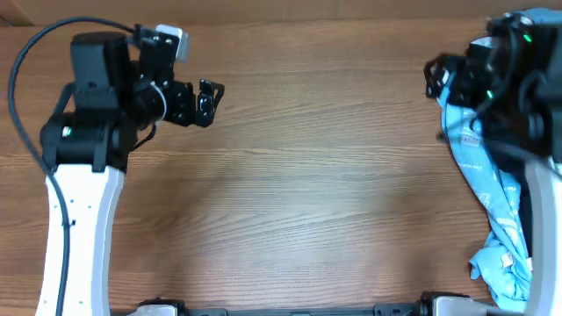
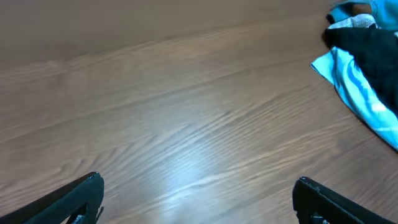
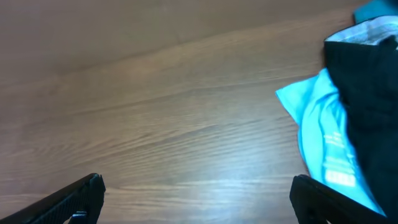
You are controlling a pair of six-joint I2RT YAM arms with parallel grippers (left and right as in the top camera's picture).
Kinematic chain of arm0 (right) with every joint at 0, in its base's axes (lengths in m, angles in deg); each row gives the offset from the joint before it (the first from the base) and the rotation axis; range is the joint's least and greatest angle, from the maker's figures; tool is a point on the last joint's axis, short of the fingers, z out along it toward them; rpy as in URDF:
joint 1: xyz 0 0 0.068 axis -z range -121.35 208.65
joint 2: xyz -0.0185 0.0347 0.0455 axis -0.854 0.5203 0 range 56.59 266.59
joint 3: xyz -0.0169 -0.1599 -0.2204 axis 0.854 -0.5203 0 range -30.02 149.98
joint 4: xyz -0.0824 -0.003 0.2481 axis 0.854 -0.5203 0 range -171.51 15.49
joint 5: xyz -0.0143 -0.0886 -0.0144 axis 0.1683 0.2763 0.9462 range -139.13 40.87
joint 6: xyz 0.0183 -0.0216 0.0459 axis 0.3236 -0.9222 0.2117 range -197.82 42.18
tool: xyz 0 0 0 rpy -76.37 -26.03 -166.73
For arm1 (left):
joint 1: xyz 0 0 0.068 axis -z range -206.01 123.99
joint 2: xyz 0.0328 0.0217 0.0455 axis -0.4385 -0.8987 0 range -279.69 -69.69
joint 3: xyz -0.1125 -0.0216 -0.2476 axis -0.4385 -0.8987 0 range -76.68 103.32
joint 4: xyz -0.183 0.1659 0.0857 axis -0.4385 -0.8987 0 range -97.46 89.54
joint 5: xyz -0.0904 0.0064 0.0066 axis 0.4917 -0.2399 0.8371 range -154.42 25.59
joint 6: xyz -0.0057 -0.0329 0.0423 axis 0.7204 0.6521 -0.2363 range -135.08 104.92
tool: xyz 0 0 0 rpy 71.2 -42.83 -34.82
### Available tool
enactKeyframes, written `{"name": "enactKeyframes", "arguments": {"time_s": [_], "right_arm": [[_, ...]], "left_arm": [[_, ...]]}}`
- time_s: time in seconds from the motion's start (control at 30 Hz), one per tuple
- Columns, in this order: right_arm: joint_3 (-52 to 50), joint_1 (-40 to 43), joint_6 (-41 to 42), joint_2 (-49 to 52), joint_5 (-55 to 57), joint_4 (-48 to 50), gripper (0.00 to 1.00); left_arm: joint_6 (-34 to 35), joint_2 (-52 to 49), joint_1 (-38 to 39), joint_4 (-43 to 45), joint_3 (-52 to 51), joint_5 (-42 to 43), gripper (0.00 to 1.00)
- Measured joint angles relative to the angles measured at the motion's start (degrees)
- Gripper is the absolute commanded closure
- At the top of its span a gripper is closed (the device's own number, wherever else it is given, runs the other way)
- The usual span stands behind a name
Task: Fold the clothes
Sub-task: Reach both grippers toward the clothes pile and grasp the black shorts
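Note:
The clothes lie in a pile at the table's right edge. A light blue garment (image 1: 492, 197) shows in the overhead view, and my right arm covers its far part. In the left wrist view the light blue garment (image 2: 356, 90) lies under a plain black garment (image 2: 372, 50). Both also show in the right wrist view: light blue (image 3: 318, 127), black (image 3: 367, 93). My left gripper (image 1: 209, 95) (image 2: 199, 186) is open and empty over bare table at the far left. My right gripper (image 1: 433, 75) (image 3: 196, 183) is open and empty, just left of the pile.
The wooden table (image 1: 316, 193) spans the view between the two arms. The left arm's white base (image 1: 79, 228) stands at the left, with a black cable looping behind it. The pile reaches down to the front right corner (image 1: 500, 263).

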Motion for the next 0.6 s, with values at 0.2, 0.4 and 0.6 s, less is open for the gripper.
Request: {"name": "enactKeyframes", "arguments": {"time_s": [0.2, 0.4, 0.6], "right_arm": [[0.28, 5.55, 3.80, 8.83, 5.11, 4.96, 0.00], [0.46, 29.00, 7.85, 8.83, 8.92, 9.33, 0.00], [1.16, 44.85, 7.39, 14.99, 9.01, 9.90, 0.01]], "left_arm": [[0.02, -7.76, 0.11, 1.01, 0.33, 1.40, 0.00], [0.00, -15.10, 0.22, 2.40, 0.39, 2.14, 0.00], [-0.22, -17.75, 0.22, 2.60, 0.44, 2.14, 0.00]]}}
